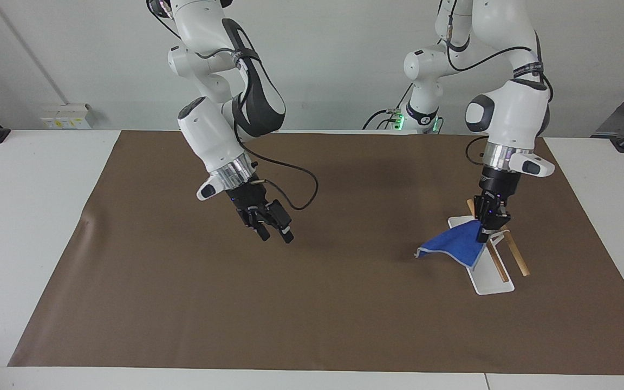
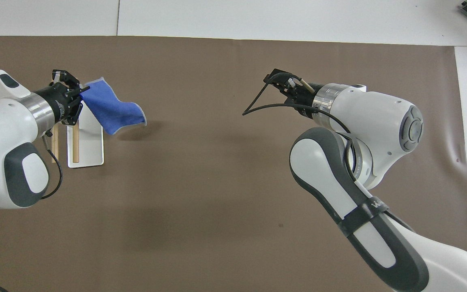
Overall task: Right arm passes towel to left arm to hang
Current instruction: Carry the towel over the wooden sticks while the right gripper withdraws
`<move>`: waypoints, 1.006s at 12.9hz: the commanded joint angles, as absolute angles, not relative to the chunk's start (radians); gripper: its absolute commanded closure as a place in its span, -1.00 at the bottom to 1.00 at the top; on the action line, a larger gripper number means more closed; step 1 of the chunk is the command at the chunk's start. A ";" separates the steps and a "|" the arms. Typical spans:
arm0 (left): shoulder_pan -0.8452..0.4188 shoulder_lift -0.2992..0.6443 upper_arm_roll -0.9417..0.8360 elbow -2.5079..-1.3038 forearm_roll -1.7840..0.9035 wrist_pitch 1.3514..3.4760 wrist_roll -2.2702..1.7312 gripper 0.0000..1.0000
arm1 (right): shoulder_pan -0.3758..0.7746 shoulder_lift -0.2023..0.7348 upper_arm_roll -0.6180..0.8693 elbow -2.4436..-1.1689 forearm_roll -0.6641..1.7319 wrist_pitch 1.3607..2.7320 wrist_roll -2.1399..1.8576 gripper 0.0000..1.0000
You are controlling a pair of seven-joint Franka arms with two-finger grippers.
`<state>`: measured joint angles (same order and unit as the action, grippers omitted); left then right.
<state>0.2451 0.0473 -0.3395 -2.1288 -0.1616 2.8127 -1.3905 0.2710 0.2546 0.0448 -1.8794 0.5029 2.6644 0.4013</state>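
- Brown mat [image 1: 182, 303] covers the white desk [image 1: 30, 216].
- Right arm [image 1: 212, 135] hangs its right gripper [image 1: 275, 236] over bare mat toward its own end, fingers spread apart and holding nothing.
- Deep blue towel [image 1: 453, 248] hangs in the air by one corner, drooping over the white base of the rack [image 1: 488, 281] at the left arm's end.
- Left gripper [image 1: 483, 236] of the left arm [image 1: 509, 114] is clamped on that corner, just above the rack's two wooden bars [image 1: 515, 253].
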 commanded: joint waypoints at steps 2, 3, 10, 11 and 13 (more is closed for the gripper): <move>0.249 0.051 -0.217 -2.134 -0.175 2.844 -1.254 1.00 | 0.177 0.224 0.049 -1.862 0.064 2.486 0.385 -1.00; 0.249 0.051 -0.181 -2.134 -0.175 2.846 -1.230 1.00 | 0.157 0.200 0.049 -1.836 0.026 2.385 0.385 -1.00; 0.258 0.037 -0.114 -2.201 -0.175 2.835 -1.054 1.00 | 0.048 0.013 0.051 -1.727 -0.048 1.887 0.316 -1.00; 0.256 0.029 -0.115 -2.232 -0.175 2.836 -1.052 1.00 | 0.045 -0.004 0.049 -1.708 -0.041 1.835 0.316 -1.00; 0.238 0.017 -0.117 -2.291 -0.175 2.849 -1.051 1.00 | 0.028 -0.009 0.049 -1.633 -0.034 1.702 0.314 -1.00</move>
<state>0.2527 0.0500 -0.1173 -2.2222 -0.1616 2.8260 -1.0735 0.0502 -0.0110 0.0410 -1.6953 -0.0291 1.7947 0.3301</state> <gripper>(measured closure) 0.978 0.000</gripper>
